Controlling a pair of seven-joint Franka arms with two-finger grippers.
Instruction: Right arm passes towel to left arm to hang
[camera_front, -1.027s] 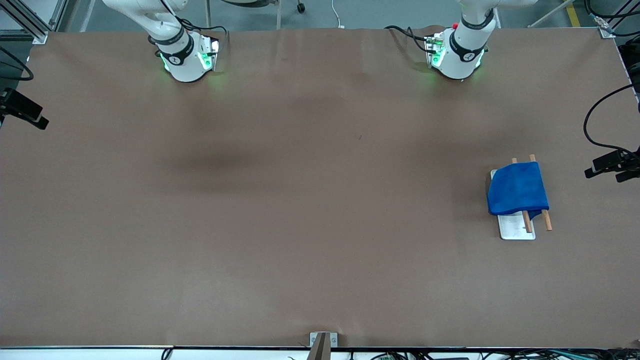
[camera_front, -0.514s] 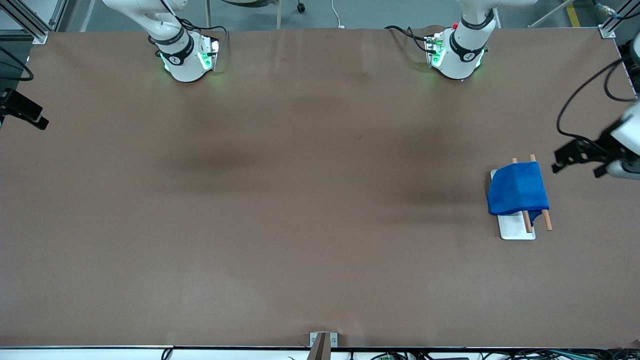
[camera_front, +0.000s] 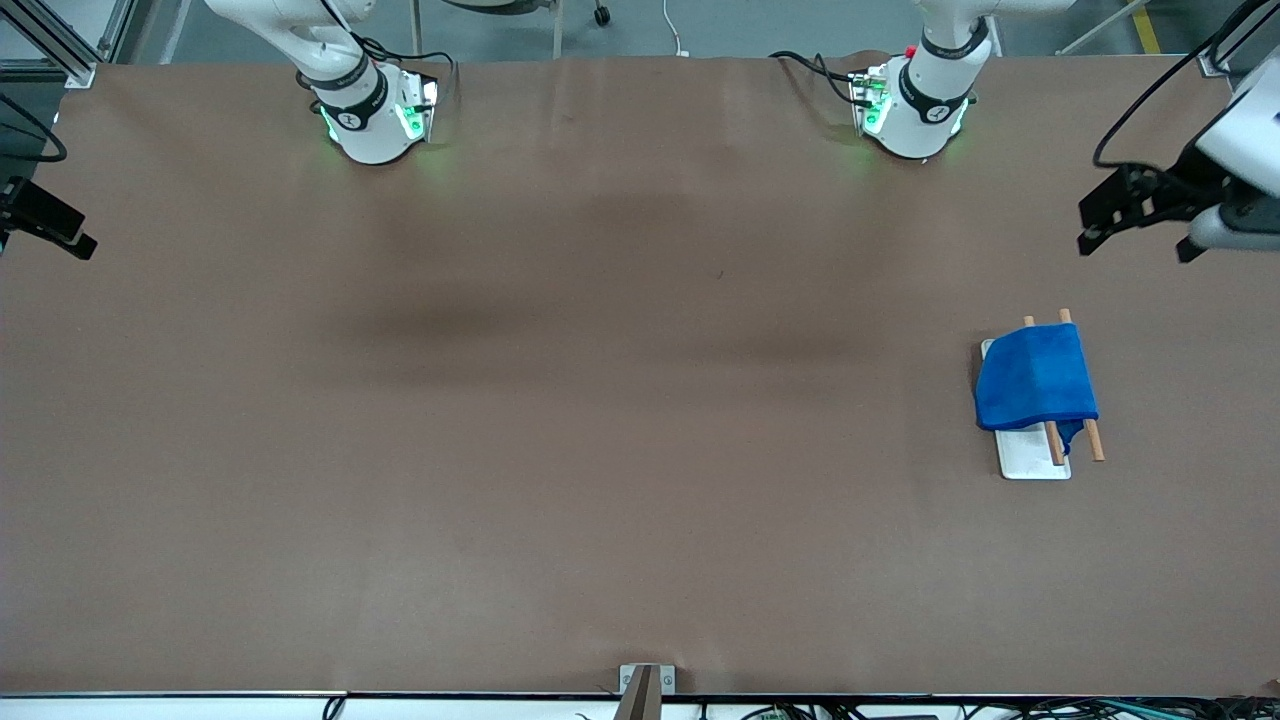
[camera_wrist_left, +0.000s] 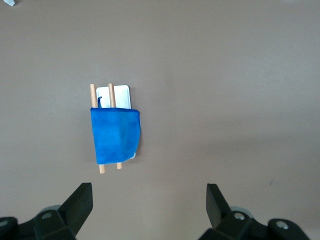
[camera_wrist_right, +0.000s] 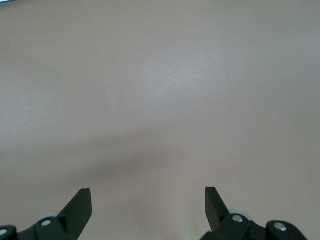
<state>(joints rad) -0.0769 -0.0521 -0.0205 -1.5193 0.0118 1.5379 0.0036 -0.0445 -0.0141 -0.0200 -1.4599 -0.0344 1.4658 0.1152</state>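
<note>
So, nearest the front camera sits the white flat rectangular base plate (camera_front: 1035, 463) of a small rack, and over its two wooden rods (camera_front: 1094, 440) is draped the bright blue folded microfibre towel (camera_front: 1036, 378), at the left arm's end of the table. The towel's long axis runs along the rods, roughly from the front camera toward the robot bases; rod tips poke out at both ends, and the small blue loop (camera_wrist_left: 99, 101) sits at one corner by the plate end. The towel looks already hung, so my read is the task is essentially done and nothing is left to pass. The left gripper (camera_front: 1135, 210) is up in the air over bare brown table near the table's edge at the left arm's end, jaws spread wide and holding nothing; in the left wrist view its black fingers (camera_wrist_left: 80, 200) frame empty table, with the towel below and ahead of them, well apart, untouched. The left arm is by far the nearer to the towel. The right gripper (camera_wrist_right: 147, 202) shows at the left edge of the front view and in its own wrist view: jaws spread wide, nothing between them, only plain brown table (camera_wrist_right: 160, 100) under it, no towel in sight. The right arm waits, its green-lit base (camera_front: 372, 120) well apart from the rack.
</note>
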